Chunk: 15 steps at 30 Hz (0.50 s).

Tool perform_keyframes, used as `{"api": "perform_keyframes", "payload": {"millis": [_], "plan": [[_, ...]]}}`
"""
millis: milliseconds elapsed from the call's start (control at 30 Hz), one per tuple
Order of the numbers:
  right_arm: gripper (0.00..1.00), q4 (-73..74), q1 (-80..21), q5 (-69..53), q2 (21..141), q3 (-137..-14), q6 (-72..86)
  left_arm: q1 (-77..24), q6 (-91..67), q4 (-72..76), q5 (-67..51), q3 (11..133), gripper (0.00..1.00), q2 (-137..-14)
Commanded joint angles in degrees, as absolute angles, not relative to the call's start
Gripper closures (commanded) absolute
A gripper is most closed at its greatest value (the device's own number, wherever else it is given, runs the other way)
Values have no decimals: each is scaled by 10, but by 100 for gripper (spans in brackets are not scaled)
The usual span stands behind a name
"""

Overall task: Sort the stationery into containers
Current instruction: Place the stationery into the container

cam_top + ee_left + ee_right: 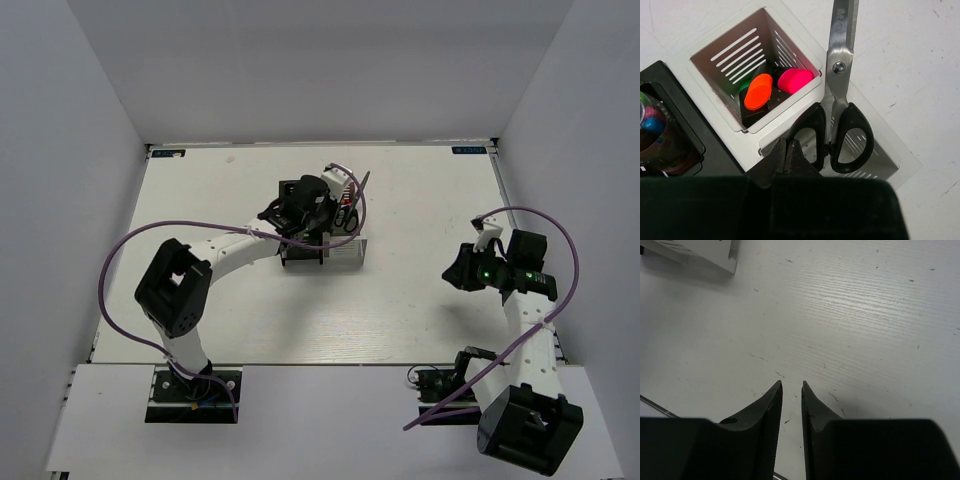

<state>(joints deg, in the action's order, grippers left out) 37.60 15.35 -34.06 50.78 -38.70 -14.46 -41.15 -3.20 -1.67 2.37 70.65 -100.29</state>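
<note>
The white-grey container [747, 136] stands next to the black container [662, 75]. One white compartment holds markers with an orange end [758, 91], a pink end [795, 80] and a green end [743, 86]. Black-handled scissors [840, 75] rest with their handles in the other white compartment and their blades leaning out over the rim. A clear tube [655, 130] stands in the black container. My left gripper [787, 146] is shut and empty, just left of the scissors' handles. From above, it [290, 222] hovers over the containers [345, 255]. My right gripper [791, 385] is slightly open over bare table, empty.
White walls enclose the table on three sides. A corner of the white container [705, 252] shows at the upper left of the right wrist view. The right arm [510, 275] hangs at the table's right side, well away from the containers.
</note>
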Motion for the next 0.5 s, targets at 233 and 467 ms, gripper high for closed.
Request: {"api": "perform_keyframes", "payload": {"millis": [233, 467], "plan": [[74, 381, 175, -370, 504, -388, -152, -427, -10, -47, 36, 764, 100, -1027], [74, 382, 187, -384, 505, -388, -156, -432, -4, -84, 42, 794, 95, -1040]]}}
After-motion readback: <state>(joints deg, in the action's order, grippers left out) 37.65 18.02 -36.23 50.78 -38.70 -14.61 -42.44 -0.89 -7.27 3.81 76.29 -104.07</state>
